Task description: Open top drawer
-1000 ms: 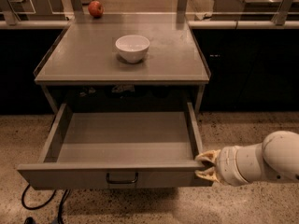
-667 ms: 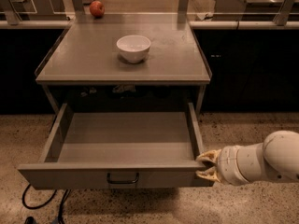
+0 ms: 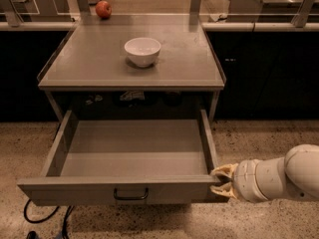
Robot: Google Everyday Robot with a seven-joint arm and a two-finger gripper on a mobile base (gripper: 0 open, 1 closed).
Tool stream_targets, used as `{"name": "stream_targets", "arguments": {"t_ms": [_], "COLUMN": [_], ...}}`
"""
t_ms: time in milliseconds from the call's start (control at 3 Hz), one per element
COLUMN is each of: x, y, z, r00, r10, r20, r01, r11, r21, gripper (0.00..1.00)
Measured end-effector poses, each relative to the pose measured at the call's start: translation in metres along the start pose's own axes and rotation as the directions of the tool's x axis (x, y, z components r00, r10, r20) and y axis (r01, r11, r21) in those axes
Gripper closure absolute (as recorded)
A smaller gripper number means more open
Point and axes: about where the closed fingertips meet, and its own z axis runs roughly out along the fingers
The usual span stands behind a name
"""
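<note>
The top drawer (image 3: 134, 151) stands pulled far out under the grey counter. Its interior is plain grey and bare. A small dark wire handle (image 3: 131, 194) sits at the centre of its front panel. My gripper (image 3: 222, 180) comes in from the lower right on a white arm (image 3: 279, 178). Its pale fingers (image 3: 224, 172) sit at the drawer's front right corner, against the end of the front panel.
A white bowl (image 3: 142, 51) stands on the grey counter top (image 3: 89, 59). A red apple (image 3: 103, 9) lies at the counter's back left. Dark cabinets flank the counter. A black cable (image 3: 42, 217) lies on the speckled floor at lower left.
</note>
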Motion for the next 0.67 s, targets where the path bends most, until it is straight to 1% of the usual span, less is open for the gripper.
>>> {"name": "stream_targets", "arguments": {"t_ms": [333,667], "x": [0.0034,0.0014], "y": [0.0104,0.0096], "z": [-0.0018,-0.0041], "r00": [1.000,1.000], "r10": [-0.002,-0.002], "r20": [0.005,0.005], "r01": [0.002,0.002], "r11": [1.0000,1.0000], "r21": [0.000,0.000], "gripper": [1.00,1.00]}}
